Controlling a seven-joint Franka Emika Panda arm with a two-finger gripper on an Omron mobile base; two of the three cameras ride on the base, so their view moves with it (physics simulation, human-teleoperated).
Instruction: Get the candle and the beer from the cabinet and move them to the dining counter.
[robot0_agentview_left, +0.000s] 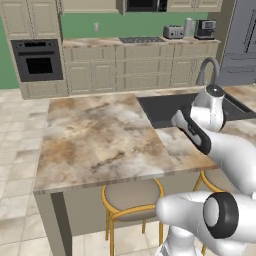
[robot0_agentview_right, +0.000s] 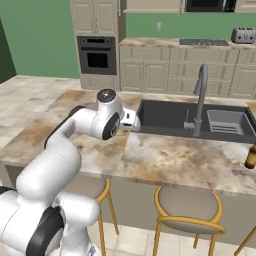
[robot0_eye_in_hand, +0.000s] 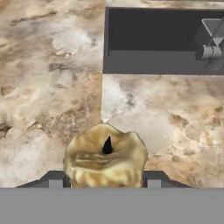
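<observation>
Green-walled kitchen, beige cabinetry along the back: a white robot arm reaches out over the dining counter (robot0_agentview_left: 95, 135), a wide island topped in beige-brown marbled stone with a dark grey sink (robot0_agentview_right: 172, 117) and a curved steel tap (robot0_agentview_right: 200, 97) set into it. From the hand camera, the gripper (robot0_eye_in_hand: 105, 179) holds the candle (robot0_eye_in_hand: 105, 159), a squat golden-brown piece with a short dark wick, pinched between its 2 dark fingertips (robot0_eye_in_hand: 54, 179) at a middling width, above the stone near the sink's front corner. Whether the candle touches the stone cannot be told. At the far right edge of the right base camera, the beer (robot0_agentview_right: 251, 156) stands upright on the counter top, an amber bottle partly cut off by the frame. Round stools (robot0_agentview_right: 187, 210) with yellow metal frames sit tucked under the island's near side. Behind, a black wall oven (robot0_agentview_left: 37, 60) and a silver toaster (robot0_agentview_left: 173, 32) line the back wall.
</observation>
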